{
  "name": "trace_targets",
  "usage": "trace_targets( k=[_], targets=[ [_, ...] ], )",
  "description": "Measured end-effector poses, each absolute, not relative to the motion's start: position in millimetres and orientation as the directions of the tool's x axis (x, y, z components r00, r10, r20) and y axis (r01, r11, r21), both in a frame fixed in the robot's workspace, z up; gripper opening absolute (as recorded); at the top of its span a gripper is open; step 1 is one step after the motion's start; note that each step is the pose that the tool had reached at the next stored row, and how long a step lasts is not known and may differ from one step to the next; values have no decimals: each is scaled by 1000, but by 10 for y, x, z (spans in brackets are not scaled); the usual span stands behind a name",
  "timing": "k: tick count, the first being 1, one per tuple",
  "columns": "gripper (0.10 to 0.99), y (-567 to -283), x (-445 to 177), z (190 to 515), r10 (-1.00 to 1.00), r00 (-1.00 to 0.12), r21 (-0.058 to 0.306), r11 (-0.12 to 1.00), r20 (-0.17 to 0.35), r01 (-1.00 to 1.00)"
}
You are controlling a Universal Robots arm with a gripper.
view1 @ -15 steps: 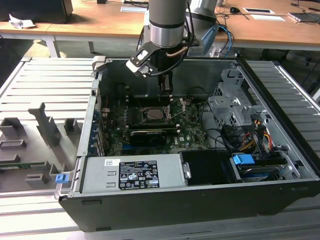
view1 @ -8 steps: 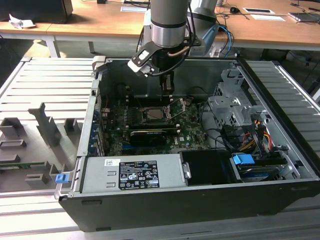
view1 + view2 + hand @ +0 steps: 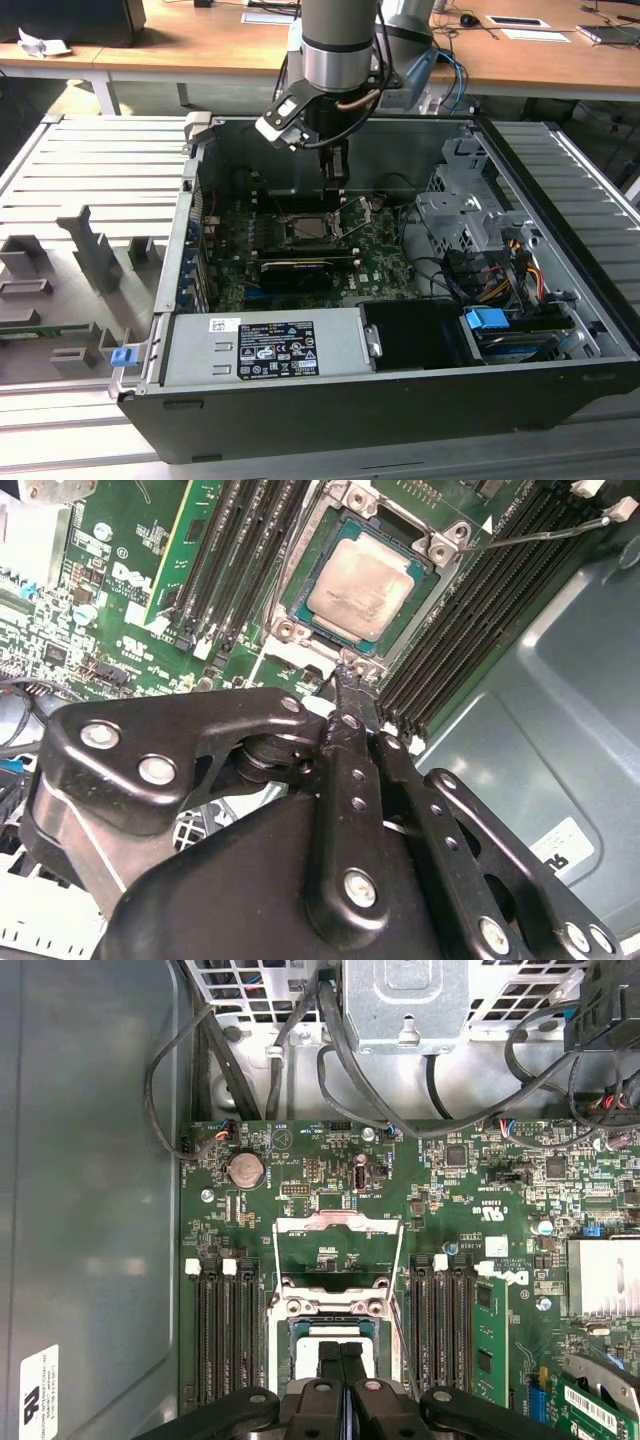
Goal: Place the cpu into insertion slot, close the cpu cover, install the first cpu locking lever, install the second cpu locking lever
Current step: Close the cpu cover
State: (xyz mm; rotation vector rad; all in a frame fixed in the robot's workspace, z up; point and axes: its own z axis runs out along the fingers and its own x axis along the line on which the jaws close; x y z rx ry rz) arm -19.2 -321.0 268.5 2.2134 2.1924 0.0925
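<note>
The arm reaches down into the open computer case [image 3: 560, 200], and the pincer [image 3: 335, 190] hangs low over the green board [image 3: 300, 1175]. In both wrist views its two black fingers [image 3: 330, 1360] are pressed together with nothing between them. The joined tips of the pincer [image 3: 345, 675] hang in the air above the near edge of the insertion slot [image 3: 440, 548], not touching its silvery rim.

Just ahead of the tips, the cpu [image 3: 360, 583] lies flat in the slot with its dull metal face up, uncovered. Beyond it, farther from the pincer [image 3: 340, 1350], the cpu cover [image 3: 340, 1224] is swung open off the socket, and green board shows through its window. A thin wire lever [image 3: 540, 535] sticks out from the slot's far corner, away from the fingers. Long black memory slots [image 3: 225, 1330] run along both sides of the pincer.
</note>
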Motion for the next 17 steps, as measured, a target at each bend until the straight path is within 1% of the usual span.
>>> trace_targets(
  k=[17],
  targets=[
    [106,-3209,-116,2799,1000,9,59,-10,25,998]
  ],
)
